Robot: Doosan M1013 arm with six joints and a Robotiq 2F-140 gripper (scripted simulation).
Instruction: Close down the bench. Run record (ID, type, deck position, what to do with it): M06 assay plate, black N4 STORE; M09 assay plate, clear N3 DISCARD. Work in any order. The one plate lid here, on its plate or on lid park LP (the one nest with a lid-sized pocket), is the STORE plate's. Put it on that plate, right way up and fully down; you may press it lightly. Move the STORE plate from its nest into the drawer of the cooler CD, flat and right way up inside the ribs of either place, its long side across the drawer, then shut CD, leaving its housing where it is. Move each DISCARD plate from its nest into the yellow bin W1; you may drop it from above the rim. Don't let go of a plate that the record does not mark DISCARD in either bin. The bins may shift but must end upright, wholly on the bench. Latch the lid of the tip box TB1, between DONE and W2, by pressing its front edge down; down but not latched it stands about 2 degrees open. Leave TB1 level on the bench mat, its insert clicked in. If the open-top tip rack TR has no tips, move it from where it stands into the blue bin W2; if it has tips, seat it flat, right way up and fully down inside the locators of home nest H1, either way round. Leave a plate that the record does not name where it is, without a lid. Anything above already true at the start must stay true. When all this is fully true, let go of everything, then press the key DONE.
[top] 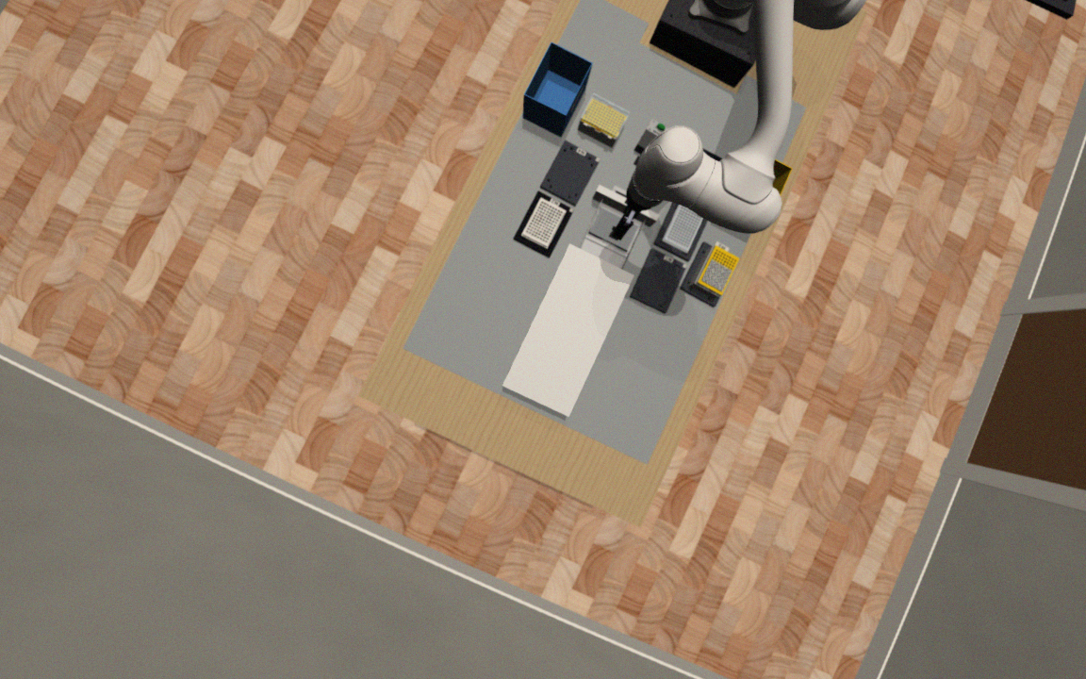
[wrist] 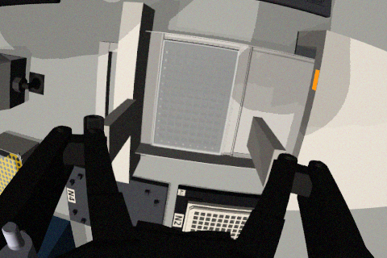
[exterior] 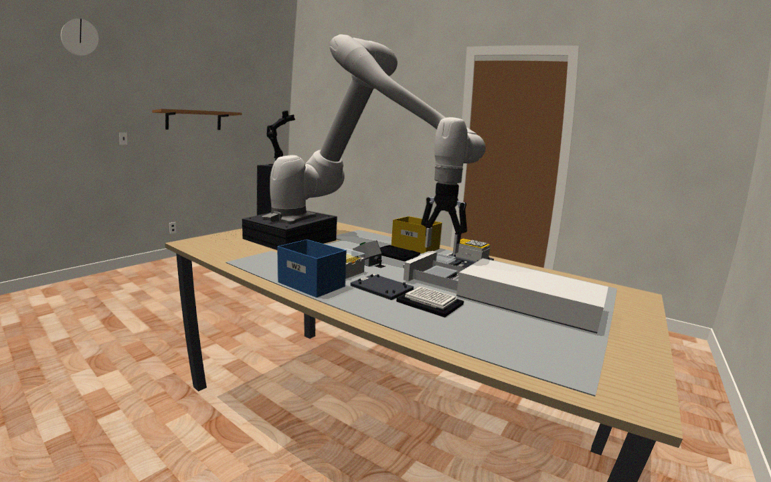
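The cooler's drawer point(wrist: 215, 97) stands pulled out from the white housing point(top: 567, 329). A lidded plate point(wrist: 193, 97) lies flat in the drawer's outer place, long side across the drawer. My gripper point(wrist: 193, 123) hangs open and empty straight above it, clear of the drawer walls; it also shows in the side view point(exterior: 445, 230). Nest N4 point(wrist: 145, 193) is empty. The yellow bin W1 point(exterior: 415, 233) stands behind the drawer.
The blue bin W2 point(top: 557, 89) stands at the near edge, the tip box point(top: 602, 120) and the DONE key point(top: 658, 128) beside it. A white plate point(top: 545, 221) sits in N2. N1 point(top: 657, 281) is empty. A yellow tip rack point(top: 717, 270) stands on a dark nest.
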